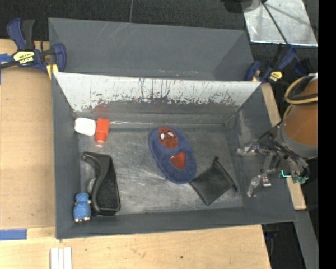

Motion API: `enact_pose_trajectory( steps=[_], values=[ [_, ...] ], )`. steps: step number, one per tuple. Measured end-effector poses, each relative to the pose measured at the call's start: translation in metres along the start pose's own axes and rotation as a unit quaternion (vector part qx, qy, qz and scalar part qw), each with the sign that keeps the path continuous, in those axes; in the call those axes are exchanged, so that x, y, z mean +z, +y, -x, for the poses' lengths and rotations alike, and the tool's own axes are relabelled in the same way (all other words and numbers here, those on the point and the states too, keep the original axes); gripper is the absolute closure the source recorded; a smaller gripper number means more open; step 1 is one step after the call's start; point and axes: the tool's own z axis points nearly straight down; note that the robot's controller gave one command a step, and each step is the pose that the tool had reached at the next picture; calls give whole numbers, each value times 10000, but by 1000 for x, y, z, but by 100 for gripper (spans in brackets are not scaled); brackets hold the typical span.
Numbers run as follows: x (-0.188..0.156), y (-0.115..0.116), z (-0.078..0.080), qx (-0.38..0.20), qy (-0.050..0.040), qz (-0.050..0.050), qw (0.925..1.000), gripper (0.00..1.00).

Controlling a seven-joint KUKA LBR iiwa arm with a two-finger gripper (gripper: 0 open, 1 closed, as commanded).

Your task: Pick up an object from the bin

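I've got the arm (301,119) running off my right edge, most of it cut away. The small blue figure (82,206) in the near-left corner is too tiny to identify. Where the black pad (214,182) meets the blue slipper (172,154), I can't tell which lies on top.

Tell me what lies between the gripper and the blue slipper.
In the camera view, a black pad lies between the gripper and the slipper, close by the slipper's lower right edge.

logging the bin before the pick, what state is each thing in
blue plush slipper with red patches: lying mid-bin
black flat square pad: flat, beside slipper
black curved-handled brush: lying front left
small blue toy figure: front-left corner, by brush
white and orange plastic piece: lying back left
gripper: by right wall
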Motion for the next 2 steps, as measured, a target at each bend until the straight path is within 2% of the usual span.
enact_pose_trajectory(
  steps=[1,2],
  values=[
    [60,25,7,-1364,-58,-32,9906,0],
    [33,15,46,-506,-58,-12,9987,0]
  ],
)
